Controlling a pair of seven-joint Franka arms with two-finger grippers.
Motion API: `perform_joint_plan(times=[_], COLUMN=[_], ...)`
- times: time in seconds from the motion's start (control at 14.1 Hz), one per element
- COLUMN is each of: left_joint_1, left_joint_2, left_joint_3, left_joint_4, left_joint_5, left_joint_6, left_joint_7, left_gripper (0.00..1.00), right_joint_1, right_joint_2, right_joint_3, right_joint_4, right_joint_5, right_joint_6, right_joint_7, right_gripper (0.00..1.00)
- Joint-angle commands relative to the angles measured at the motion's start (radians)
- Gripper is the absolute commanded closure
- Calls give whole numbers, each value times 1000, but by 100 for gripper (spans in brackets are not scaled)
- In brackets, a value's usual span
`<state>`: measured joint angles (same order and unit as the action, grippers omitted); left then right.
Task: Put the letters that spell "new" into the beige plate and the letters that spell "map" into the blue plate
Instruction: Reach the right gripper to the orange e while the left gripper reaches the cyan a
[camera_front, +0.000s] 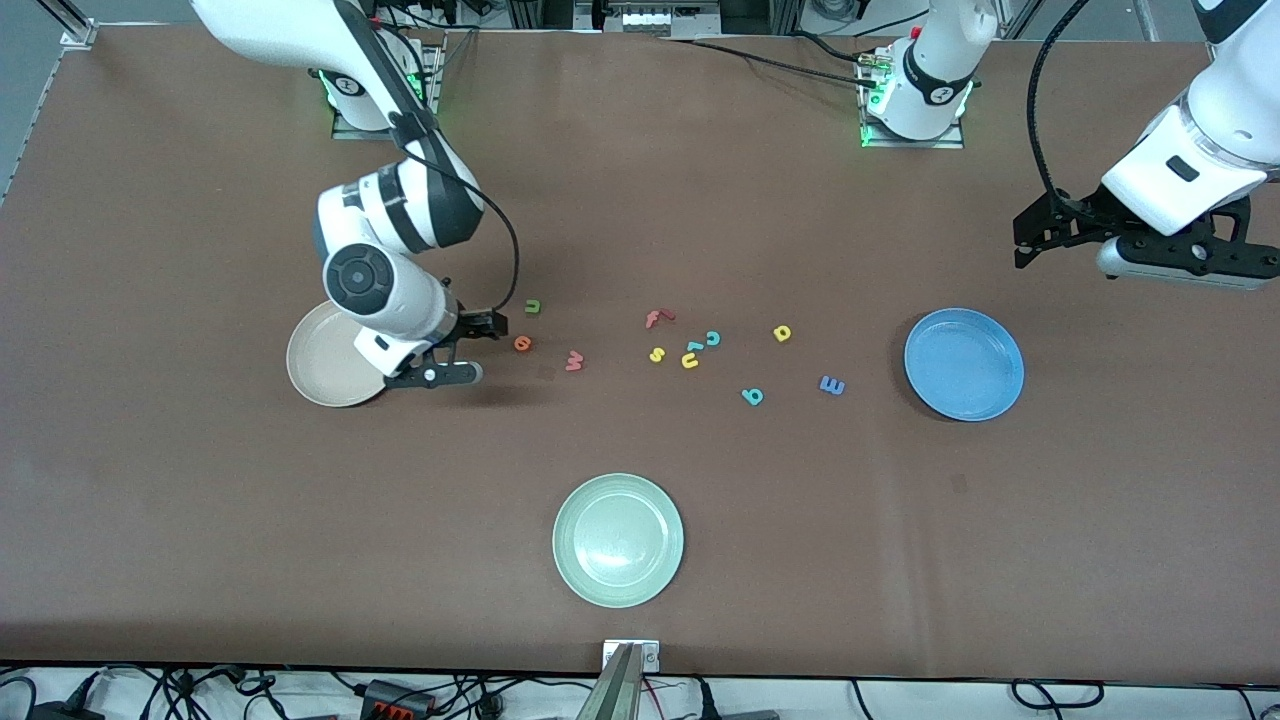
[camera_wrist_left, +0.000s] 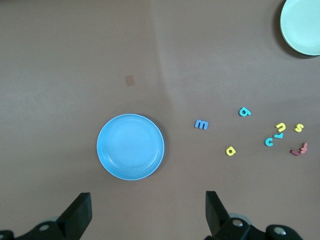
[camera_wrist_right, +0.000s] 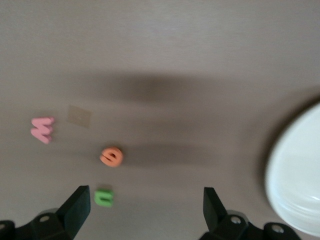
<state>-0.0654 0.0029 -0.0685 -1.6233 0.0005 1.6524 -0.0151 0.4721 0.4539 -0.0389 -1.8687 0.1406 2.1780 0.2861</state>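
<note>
I am holding the right gripper (camera_front: 470, 350) low over the table at the edge of the round shallow beige plate (camera_front: 320, 365), its two black fingers spread wide and grasping nothing. The tiny orange foam letter e (camera_front: 522, 343) is lying just beside the fingertips, toward the left arm's end of the table. This is the relation I judge the coming move turns on: a short reach away from the plate brings the jaws over it. In the right wrist view the e (camera_wrist_right: 111, 156) is sitting ahead of the open fingers. The dark green foam n (camera_front: 533, 306) is lying near the e and farther from the front camera; the pinkish-red foam w (camera_front: 574, 360) is lying near it, toward the left arm's end. None of the three touch, so I see nothing blocking a pinch on the e.

I am keeping the left gripper (camera_front: 1150, 245) waiting high over the table by the round bright blue plate (camera_front: 964, 363), fingers likewise spread and empty. The blue foam m (camera_front: 832, 385) is lying nearest that plate, then the teal foam a (camera_front: 752, 396) and the yellow foam p (camera_front: 782, 333).

Between the groups a red f (camera_front: 658, 318), yellow s (camera_front: 656, 354), yellow u-shaped letter (camera_front: 690, 360) and teal c (camera_front: 713, 338) are clustering. A pale green plate (camera_front: 618, 540) is sitting nearest the front camera. Both task plates are holding no letters.
</note>
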Motion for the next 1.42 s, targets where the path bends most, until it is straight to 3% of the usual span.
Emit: perform_joint_plan(times=[0.0,0.35,0.78,1.35], left_joint_1=[-2,-11,-60,-204], left_joint_2=[23,74,221,442], left_joint_3=[-4,-11,-19,-17], left_joint_4=[19,22,43,40], left_joint_5=[23,16,1,-11], left_joint_6=[-69,-109,-2,227], left_joint_7=[3,11,3,-57], left_gripper=[0,0,0,0], right_joint_1=[43,59,100,108], right_joint_2=[67,132,160,177], right_joint_3=[-9,-10,-12,-13], right_joint_4=[20,22,22,14], right_joint_5=[25,27,25,22], right_joint_6=[81,140,177,189], right_joint_7=[64,68,140,143], right_gripper=[0,0,5,29])
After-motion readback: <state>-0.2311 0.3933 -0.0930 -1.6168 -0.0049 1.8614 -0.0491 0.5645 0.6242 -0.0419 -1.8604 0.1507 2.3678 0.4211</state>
